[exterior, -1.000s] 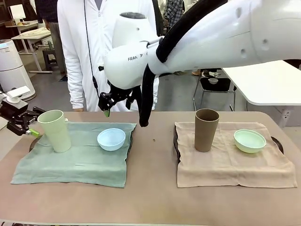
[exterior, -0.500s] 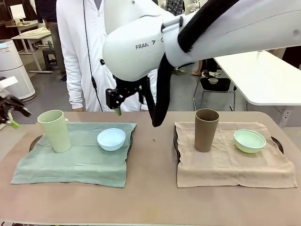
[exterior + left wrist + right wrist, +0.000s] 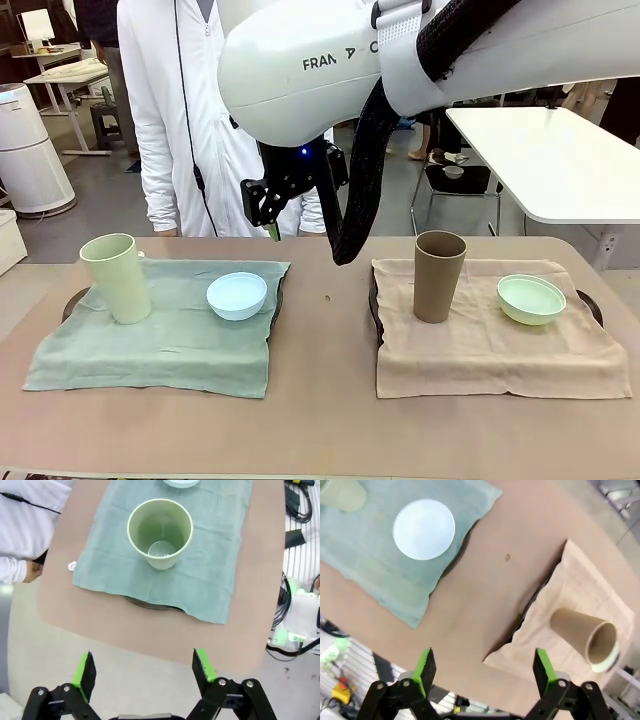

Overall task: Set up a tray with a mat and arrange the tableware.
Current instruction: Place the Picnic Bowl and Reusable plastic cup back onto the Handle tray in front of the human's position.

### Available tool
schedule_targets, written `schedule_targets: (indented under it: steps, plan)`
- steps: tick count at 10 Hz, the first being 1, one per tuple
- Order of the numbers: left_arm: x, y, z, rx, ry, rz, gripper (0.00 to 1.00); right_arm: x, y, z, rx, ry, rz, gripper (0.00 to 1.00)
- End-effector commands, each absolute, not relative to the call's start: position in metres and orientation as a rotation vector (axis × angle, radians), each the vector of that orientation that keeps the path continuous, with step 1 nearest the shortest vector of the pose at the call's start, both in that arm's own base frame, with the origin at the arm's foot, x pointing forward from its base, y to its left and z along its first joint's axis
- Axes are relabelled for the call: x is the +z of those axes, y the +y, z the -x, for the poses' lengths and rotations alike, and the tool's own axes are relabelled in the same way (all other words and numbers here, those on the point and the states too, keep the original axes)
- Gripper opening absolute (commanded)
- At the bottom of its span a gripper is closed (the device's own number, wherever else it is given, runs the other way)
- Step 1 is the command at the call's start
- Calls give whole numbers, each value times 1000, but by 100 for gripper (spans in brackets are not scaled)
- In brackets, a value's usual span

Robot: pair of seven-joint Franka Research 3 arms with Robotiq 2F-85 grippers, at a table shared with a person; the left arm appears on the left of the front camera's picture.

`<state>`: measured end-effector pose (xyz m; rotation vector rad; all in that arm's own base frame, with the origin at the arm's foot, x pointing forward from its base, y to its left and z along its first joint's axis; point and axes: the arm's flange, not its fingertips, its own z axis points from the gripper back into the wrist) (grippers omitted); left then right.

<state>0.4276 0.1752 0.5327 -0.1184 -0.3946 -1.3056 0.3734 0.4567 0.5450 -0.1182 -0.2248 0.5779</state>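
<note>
While raised, both end effectors wide open, empty

A grey floor stretches behind the brown table. A white table stands far right, a dark chair beside it. A white round appliance sits at far left, with more tables behind it. The lighting is even and indoor.

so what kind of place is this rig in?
Probably a robotics lab or workshop: a person in a white coat stands at the table, white work tables behind, cables on the floor.
</note>
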Motion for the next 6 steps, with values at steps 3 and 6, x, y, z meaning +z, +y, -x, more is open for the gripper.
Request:
schedule_targets:
  steps: [3,6]
  plan:
    - [515,195,-450,-1289,-379,140,100,545,455,-373,575,-219,126,100]
    - [515,195,-450,-1289,-379,140,100,545,455,-373,575,-219,126,100]
